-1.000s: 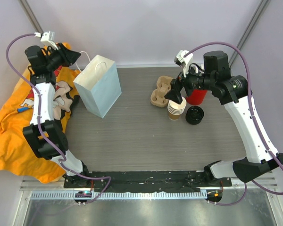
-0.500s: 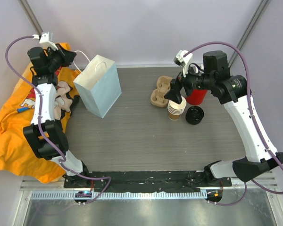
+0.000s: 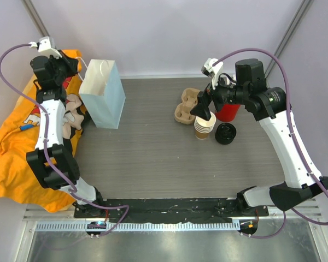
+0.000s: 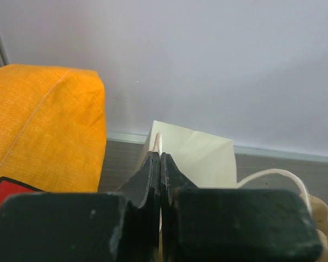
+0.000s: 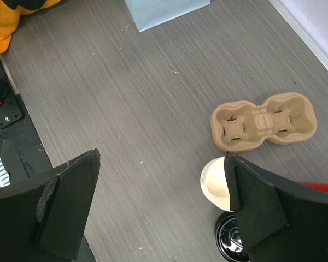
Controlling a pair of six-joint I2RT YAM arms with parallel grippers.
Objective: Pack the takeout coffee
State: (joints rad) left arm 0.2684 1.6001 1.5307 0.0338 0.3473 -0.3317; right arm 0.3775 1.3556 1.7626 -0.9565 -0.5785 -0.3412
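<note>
Bag has swung left and turned since the earlier frame, now narrower-on to the top camera and sitting at the table's far-left corner, against the orange cloth; left gripper has pulled back left with it; right arm unchanged.

Left gripper: clenched, jaws pressed together on one cord handle of the bag; a bit of it shows between the tips in the wrist view; other white cord handle loops loose to the right; orange cloth fills the left of that view.

Right gripper: jaws spread wide, holding nothing, hanging over the stack of lidless brown cups; from its wrist camera the gripper frames bare table, with the cup stack just inside the right finger.

Cardboard cup carrier lies flat just behind the stack, both pockets visible in the wrist view; black lids sit just right of the stack; red cup behind them, partly hidden by the arm.

Lidded coffee cup: cannot tell where it is; only the lidless stack and the lids show.
</note>
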